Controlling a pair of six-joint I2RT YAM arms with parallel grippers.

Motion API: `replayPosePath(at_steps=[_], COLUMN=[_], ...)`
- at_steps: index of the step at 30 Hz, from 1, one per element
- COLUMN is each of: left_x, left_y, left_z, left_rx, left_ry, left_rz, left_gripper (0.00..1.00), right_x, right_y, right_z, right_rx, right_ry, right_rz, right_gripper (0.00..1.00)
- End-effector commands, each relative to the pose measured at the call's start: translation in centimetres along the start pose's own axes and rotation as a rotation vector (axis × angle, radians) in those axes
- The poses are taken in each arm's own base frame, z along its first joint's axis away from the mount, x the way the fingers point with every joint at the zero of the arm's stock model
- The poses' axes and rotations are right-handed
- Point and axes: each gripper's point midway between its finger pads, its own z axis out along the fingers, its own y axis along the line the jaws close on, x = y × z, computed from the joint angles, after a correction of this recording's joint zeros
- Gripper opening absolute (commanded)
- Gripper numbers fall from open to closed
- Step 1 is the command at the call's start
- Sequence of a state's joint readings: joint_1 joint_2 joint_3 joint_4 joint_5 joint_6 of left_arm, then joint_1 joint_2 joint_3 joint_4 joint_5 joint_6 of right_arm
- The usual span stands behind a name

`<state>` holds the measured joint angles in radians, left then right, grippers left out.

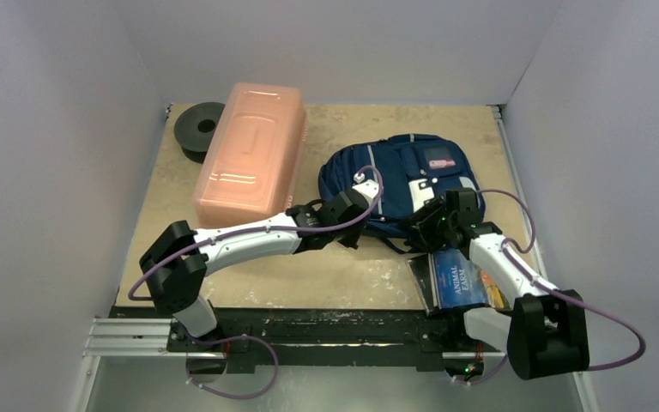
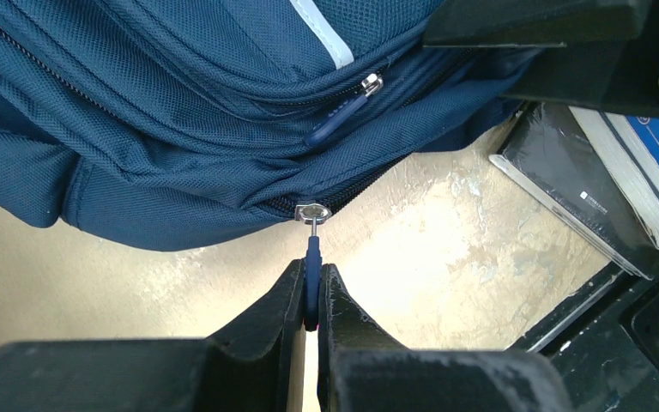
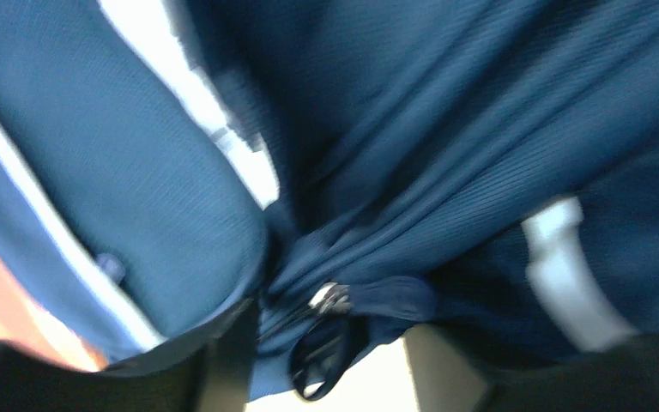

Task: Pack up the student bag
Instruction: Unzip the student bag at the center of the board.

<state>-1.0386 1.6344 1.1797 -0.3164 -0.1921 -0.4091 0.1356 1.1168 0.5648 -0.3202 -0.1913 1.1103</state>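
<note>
At bag's (image 1: 399, 176) near edge, left tool (image 2: 311, 300) pinches zip pull (image 2: 312, 257) (arm stretched fwd).

The table (image 1: 369, 275) is seen from high above and behind, facing down and forward. The left wrist view is set low and close to the bag (image 2: 180, 103), facing its near edge. The right wrist view is held against its fabric, blurred. The bag is shared by all.

Plain pale walls (image 1: 60, 129) on three sides, beige mottled tabletop (image 1: 343, 275), metal rail (image 1: 129, 335) at near edge
</note>
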Motion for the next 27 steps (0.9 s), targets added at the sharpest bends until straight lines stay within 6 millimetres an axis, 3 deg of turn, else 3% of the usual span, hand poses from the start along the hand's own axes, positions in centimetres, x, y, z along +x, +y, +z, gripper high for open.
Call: replayPosePath(at_steps=[1,2,4,5,9,13,17,18,19,20,22,25,27], left_x=[-4.4,-4.3,-4.4,-4.4,-4.5,-5.0,-5.7,-6.2,-6.5,-7.2,-8.4,-10.0,-10.5], left_y=[0.6,2.0,5.8,7.3,10.9,9.5,7.9,7.3,6.1,5.3,3.4,1.5,0.5], left_z=[-1.9,-1.6,-0.7,-0.1,2.4,3.1,3.4,3.5,3.3,3.1,2.3,1.0,0.4], left_rx=[0.001,-0.033,-0.126,-0.157,-0.187,-0.103,-0.045,-0.015,0.028,0.054,0.131,0.225,0.278], left_ry=[-0.103,-0.096,-0.083,-0.075,-0.029,-0.012,-0.003,-0.004,0.001,-0.009,-0.019,-0.057,-0.067], left_rz=[-0.132,-0.152,-0.175,-0.168,-0.147,-0.177,-0.178,-0.185,-0.19,-0.193,-0.203,-0.24,-0.255], left_gripper=[0.0,0.0,0.0,0.0,0.0,0.0,0.0,0.0,0.0,0.0,0.0,0.0,0.0], right_x=[-7.8,-9.3,-11.8,-13.0,-17.1,-21.2,-24.9,-24.9,-24.3,-22.9,-19.4,-12.5,-9.3], right_y=[-0.8,-1.1,-1.7,-1.9,-1.6,-1.2,-2.6,-2.6,-1.5,-0.4,1.8,4.8,4.9], right_z=[1.0,0.9,1.0,0.9,0.9,1.4,2.8,3.2,3.7,3.6,1.8,-0.7,-2.3], right_rx=[0.072,0.079,0.116,0.137,0.191,0.266,0.422,0.423,0.392,0.353,0.321,0.08,-0.016], right_ry=[-0.26,-0.288,-0.328,-0.336,-0.392,-0.468,-0.496,-0.469,-0.416,-0.379,-0.354,-0.206,-0.138], right_rz=[0.032,0.026,-0.004,-0.028,-0.143,-0.311,-0.403,-0.424,-0.466,-0.492,-0.568,-0.579,-0.506], right_gripper=[0.47,0.37,0.07,0.0,0.0,0.0,0.0,0.08,0.25,0.41,0.61,0.76,0.78])
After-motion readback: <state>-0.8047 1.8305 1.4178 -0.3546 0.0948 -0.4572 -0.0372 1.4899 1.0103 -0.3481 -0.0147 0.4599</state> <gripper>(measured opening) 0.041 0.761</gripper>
